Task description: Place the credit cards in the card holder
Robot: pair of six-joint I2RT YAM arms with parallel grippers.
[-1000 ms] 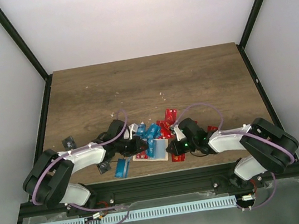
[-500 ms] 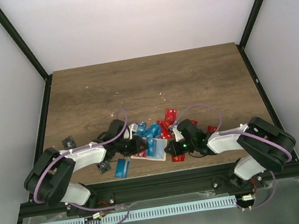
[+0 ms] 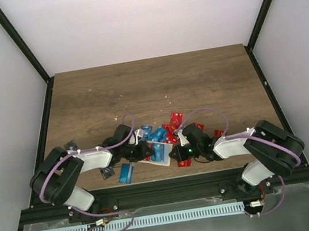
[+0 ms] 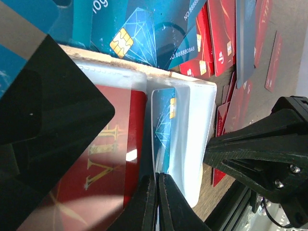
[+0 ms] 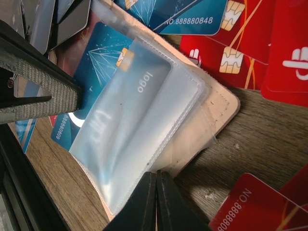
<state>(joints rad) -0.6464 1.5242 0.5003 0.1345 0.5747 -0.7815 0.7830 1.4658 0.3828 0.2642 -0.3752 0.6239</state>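
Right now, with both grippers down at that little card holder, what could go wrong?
1. The right gripper pinches the card holder's tan edge; a pull might drag the card holder.
2. The blue card in the left gripper could snag on the sleeve's edge and bend.

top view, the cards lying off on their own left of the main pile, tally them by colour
blue card: 1
black cards: 2, one partly covered by the left arm
total: 3
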